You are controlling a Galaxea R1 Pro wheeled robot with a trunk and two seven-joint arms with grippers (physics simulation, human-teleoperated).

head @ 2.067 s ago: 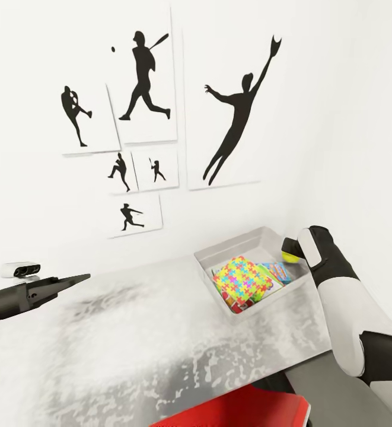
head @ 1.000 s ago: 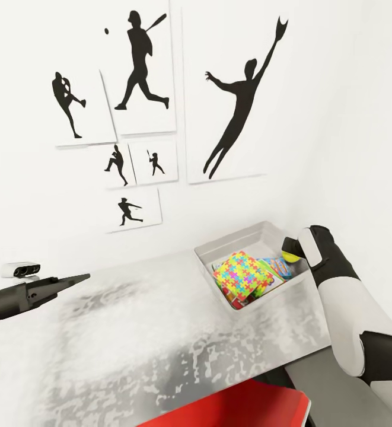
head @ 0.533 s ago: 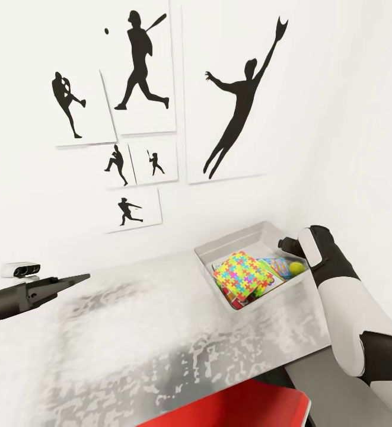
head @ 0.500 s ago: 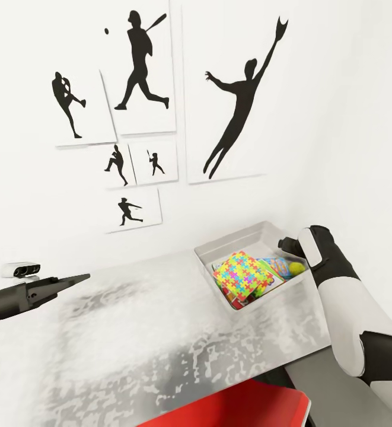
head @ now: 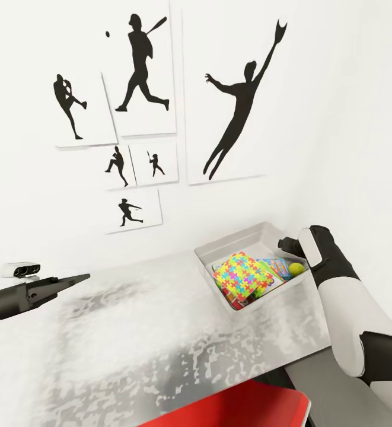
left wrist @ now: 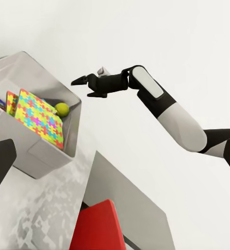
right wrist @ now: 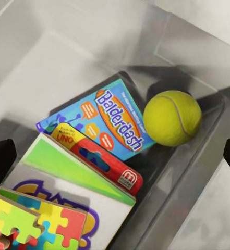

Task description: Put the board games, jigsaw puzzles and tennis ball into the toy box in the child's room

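Presently the tennis ball (right wrist: 172, 118) lies inside the toy box (head: 219, 250), on the box floor in the corner nearest the right gripper (left wrist: 88, 86), touching the edge of the blue board game (right wrist: 101, 123). That blue game lies flat in the box; a red card box (right wrist: 99, 160) lies across its lower edge, and a white-green board game (right wrist: 78, 179) lies beside that. A jigsaw puzzle (head: 241, 276) leans tilted over the games at the box side away from the ball. The toy box stands on the pale desk (head: 130, 332) against the white wall (head: 41, 207), below the baseball silhouette prints (head: 142, 107). The right gripper's fingers stand parted and empty just above the box rim, over the ball. The left gripper (head: 80, 277) hangs over the desk, well apart from the box; whether its fingers are parted cannot be told. A red panel (head: 237, 409) sits at the desk's near edge.
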